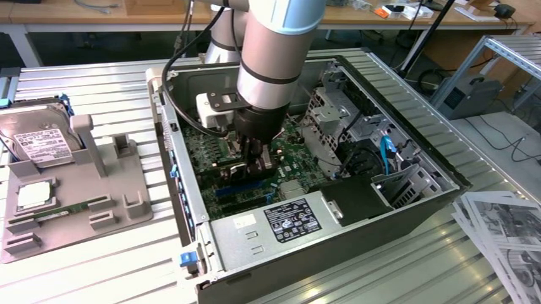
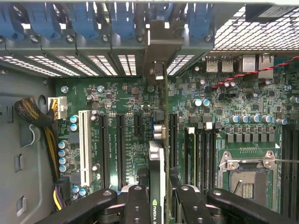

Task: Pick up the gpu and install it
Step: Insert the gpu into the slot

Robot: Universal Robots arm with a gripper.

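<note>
Black fingers [image 2: 138, 201] of the gripper [image 2: 159, 193] are clamped on the gpu [image 2: 156, 161]. Seen edge-on, it is a thin dark card held upright, its silver bracket [image 2: 161, 49] at the case's rear slot openings. It stands over the green motherboard [image 2: 243, 116] inside the open computer case [image 1: 182, 190].
</note>
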